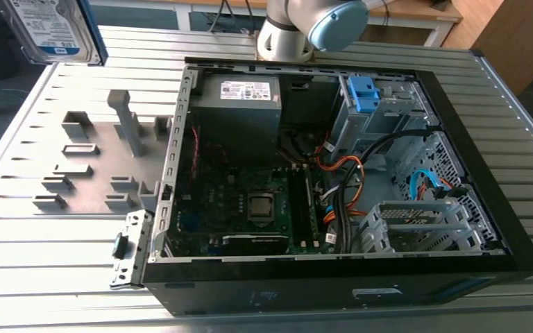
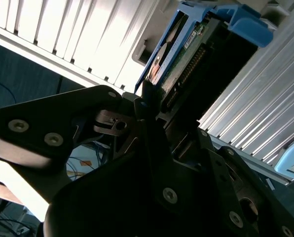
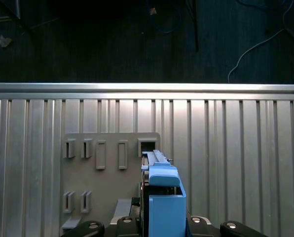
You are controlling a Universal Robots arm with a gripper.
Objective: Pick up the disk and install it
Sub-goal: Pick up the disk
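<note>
Ribbed aluminium table (image 1: 26,277), open black tower case (image 1: 294,295), claw (image 3: 163,222) clenched on flat, blue-framed silver disk (image 1: 53,28)

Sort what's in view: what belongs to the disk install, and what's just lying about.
Job: the disk, clamped in the gripper; open computer case; probably its drive cage.
Lying about: grey slotted plate; power supply; blue latch piece; cables.
</note>
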